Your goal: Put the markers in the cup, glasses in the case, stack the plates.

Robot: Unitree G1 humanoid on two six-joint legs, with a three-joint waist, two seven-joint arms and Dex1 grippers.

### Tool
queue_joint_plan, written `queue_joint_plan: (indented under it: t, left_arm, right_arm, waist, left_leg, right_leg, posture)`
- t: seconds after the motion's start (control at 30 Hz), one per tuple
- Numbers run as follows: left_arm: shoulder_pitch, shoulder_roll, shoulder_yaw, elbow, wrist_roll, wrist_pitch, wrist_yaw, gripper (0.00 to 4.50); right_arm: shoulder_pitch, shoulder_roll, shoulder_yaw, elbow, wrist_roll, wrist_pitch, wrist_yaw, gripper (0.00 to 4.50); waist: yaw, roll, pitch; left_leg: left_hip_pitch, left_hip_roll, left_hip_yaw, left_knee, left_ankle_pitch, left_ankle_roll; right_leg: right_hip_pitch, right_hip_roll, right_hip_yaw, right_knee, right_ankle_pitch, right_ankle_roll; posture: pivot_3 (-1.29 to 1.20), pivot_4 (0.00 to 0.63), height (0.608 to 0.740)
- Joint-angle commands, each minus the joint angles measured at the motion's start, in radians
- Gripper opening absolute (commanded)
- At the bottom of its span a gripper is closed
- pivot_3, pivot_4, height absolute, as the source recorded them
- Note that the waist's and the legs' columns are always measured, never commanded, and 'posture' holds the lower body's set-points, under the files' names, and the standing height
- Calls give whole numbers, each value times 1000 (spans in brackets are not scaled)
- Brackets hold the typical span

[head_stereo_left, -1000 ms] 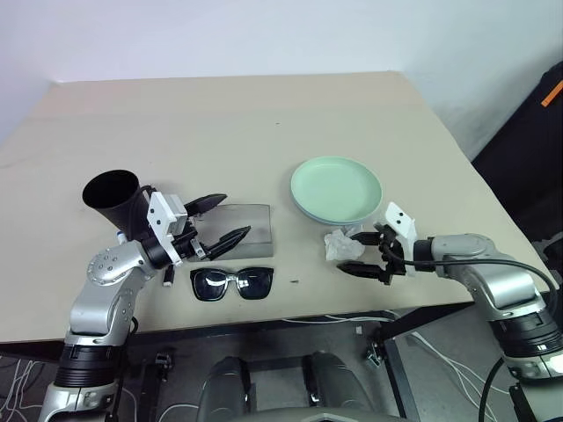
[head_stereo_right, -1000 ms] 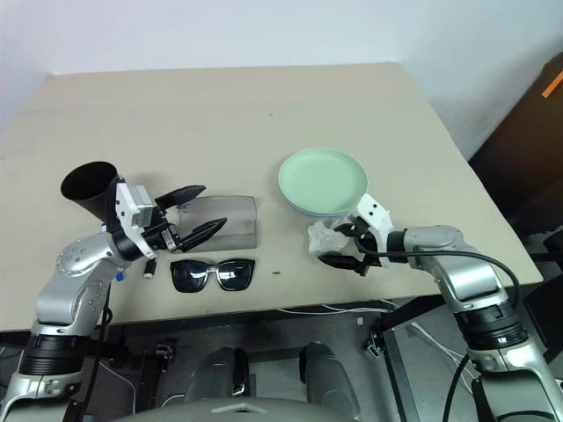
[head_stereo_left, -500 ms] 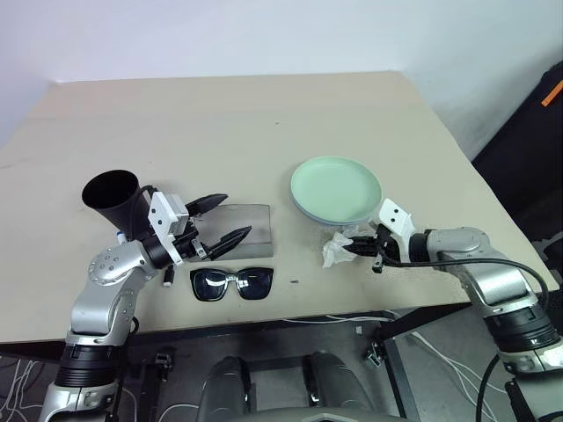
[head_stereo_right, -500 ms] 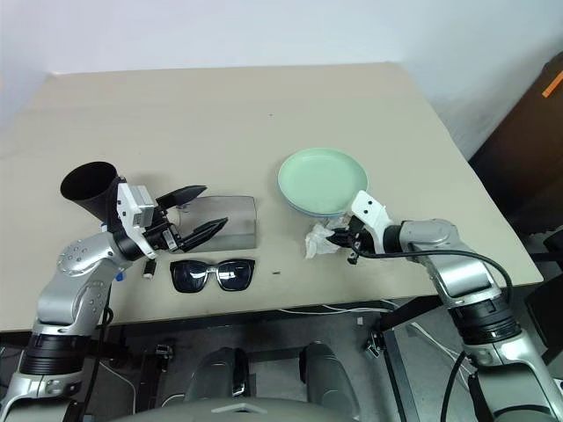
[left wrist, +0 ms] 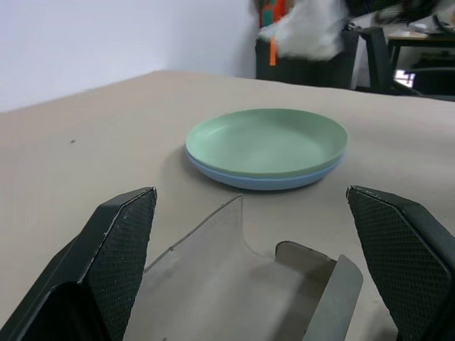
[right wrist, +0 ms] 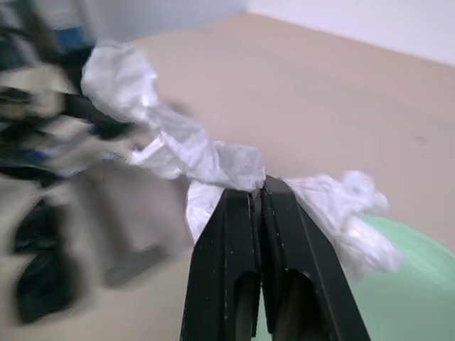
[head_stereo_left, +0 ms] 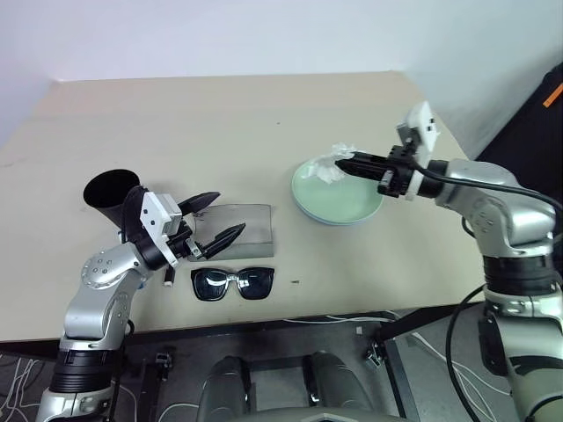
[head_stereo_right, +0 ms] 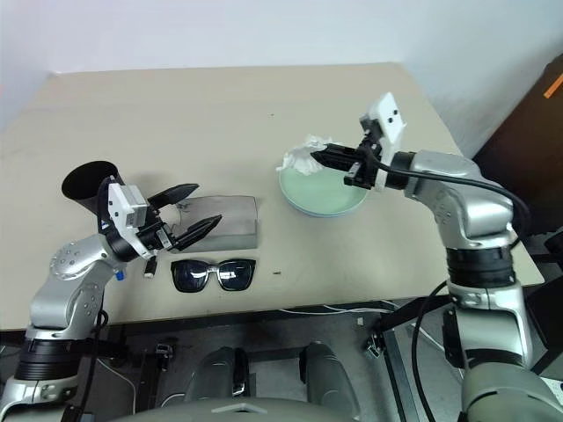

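My right gripper (head_stereo_left: 341, 163) is shut on a crumpled white tissue (head_stereo_left: 325, 166) and holds it in the air over the far-left rim of the mint green plate (head_stereo_left: 345, 204). That plate lies on the light blue plate (left wrist: 264, 182). My left gripper (head_stereo_left: 232, 212) stands open just above the grey case (head_stereo_left: 251, 236), with nothing between its fingers. The black cup (head_stereo_left: 109, 199) stands behind the left wrist. The black glasses (head_stereo_left: 232, 283) lie in front of the case. A marker's end (head_stereo_right: 149, 267) peeks out under the left forearm; a second marker's blue end also shows by it.
The beige table (head_stereo_left: 220, 123) runs far back behind the objects. Its right edge (head_stereo_left: 475, 180) is close to the right arm, with dark furniture beyond. Cables (head_stereo_left: 352, 320) hang below the front edge.
The right gripper shut on the tissue beside the plates, then rose with it up and back over the green plate. The left arm has stayed in place.
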Motion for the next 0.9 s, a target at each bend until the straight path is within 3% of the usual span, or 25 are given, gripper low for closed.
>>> queue_joint_plan:
  t: [0.03, 0.07, 0.17, 0.43, 0.53, 0.7, 0.9]
  left_arm:
    - [7, 2, 19, -51, -6, -12, 17, 4500]
    - [12, 2, 20, -51, -4, -14, 18, 4500]
    - [23, 1, 20, -43, -1, -23, 22, 4500]
    - [47, 8, 36, -33, -3, -41, 18, 4500]
    - [59, 20, 55, -52, -16, -28, 24, 4500]
    - [120, 56, 117, -118, -55, 13, 35, 4500]
    - [298, 97, 258, -273, -133, 72, 57, 4500]
  right_arm:
    - [-46, 40, 67, 110, -102, -61, -51, 25]
    - [-54, 50, 82, 134, -124, -76, -56, 25]
    - [-85, 72, 109, 204, -172, -83, -78, 733]
    - [-86, 32, 95, 144, -177, -77, -6, 3542]
    - [-94, 1, 75, 62, -100, 6, 82, 4465]
    - [-105, -30, 82, -34, 23, 156, 197, 4465]
    - [-100, 5, 138, 4, 2, 94, 248, 4465]
  waist:
    - [0, 0, 0]
    - [-1, 0, 0]
    - [-1, 1, 1]
    - [0, 1, 1]
    - [0, 1, 1]
    - [-4, 1, 1]
    - [-4, 1, 1]
  left_leg:
    - [0, 0, 0, 0, 0, 0]
    - [-1, 0, 1, 0, 0, 0]
    - [-1, 0, 1, -1, 0, 0]
    - [-1, 0, 1, -1, 0, 0]
    - [-1, 0, 1, -1, 0, 0]
    - [-1, 1, 1, -3, 0, 0]
    - [-1, 1, 2, -4, 0, 0]
  right_leg:
    - [-1, 0, 0, 0, 0, 0]
    - [-1, 0, 0, 0, 0, 0]
    - [-2, 0, 1, 0, 0, 0]
    - [-2, 0, 0, 1, 0, 1]
    - [-3, 0, 0, 1, 0, 1]
    - [-3, 1, 0, 1, 0, 0]
    - [-5, 0, 1, 0, 0, 0]
  posture:
    - [0, 150, 726]
    - [0, 150, 726]
    - [0, 150, 726]
    - [0, 150, 726]
    - [0, 150, 726]
    - [0, 150, 726]
    - [0, 150, 726]
